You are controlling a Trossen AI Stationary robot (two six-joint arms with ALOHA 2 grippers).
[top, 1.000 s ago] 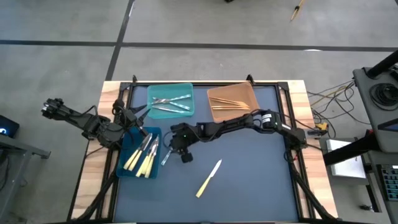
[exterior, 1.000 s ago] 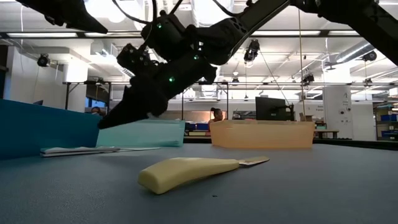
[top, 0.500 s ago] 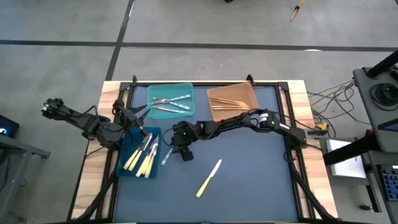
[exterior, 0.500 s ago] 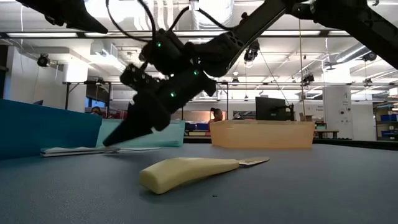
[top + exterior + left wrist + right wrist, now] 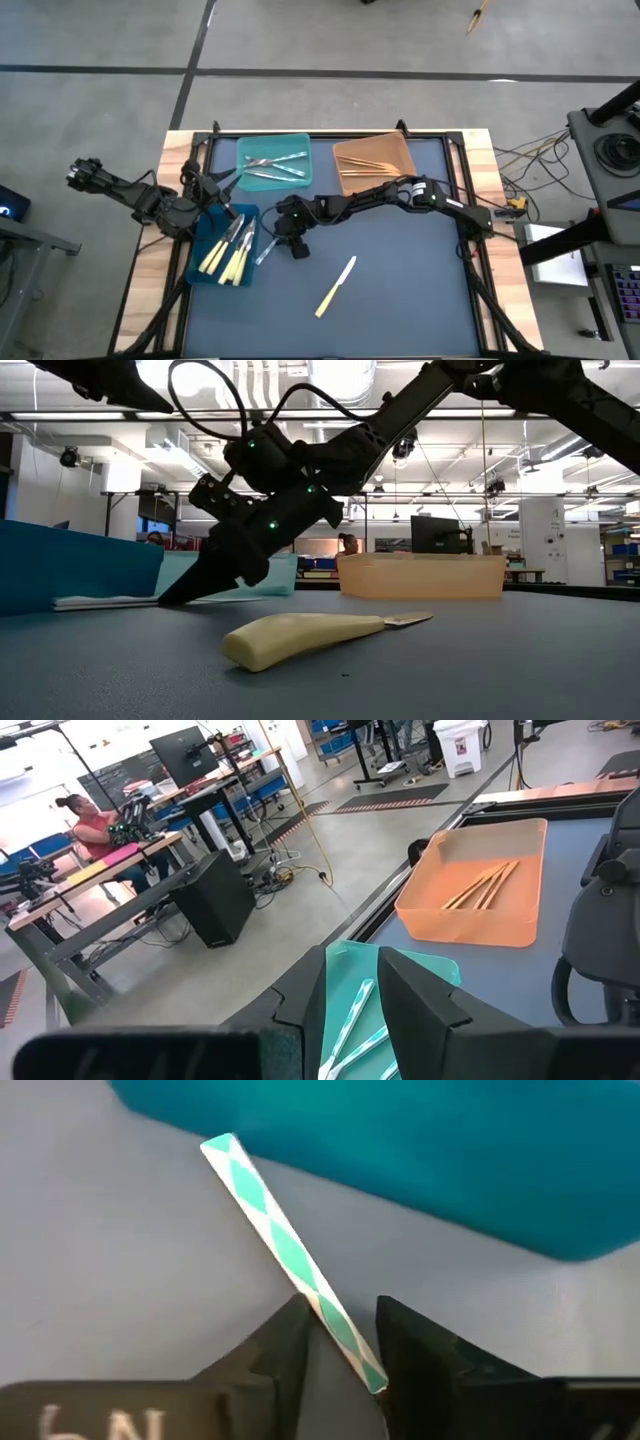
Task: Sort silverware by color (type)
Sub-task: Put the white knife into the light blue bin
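Silvery-grey with a teal diamond pattern, the utensil (image 5: 265,250) lies on the table (image 5: 400,290) beside the dark-blue bin (image 5: 205,275) in the high view, the right gripper (image 5: 274,242) reaching down to it; the left gripper (image 5: 222,195) waits beyond that bin, its state unclear. Right wrist view: the fingers straddle the handle, unclosed; close squarely before lifting.

This is a big lab or workshop. It has a bare grey floor (image 5: 100,40), bright ceiling lights (image 5: 340,372), desks with monitors (image 5: 185,745), and cables (image 5: 290,870).
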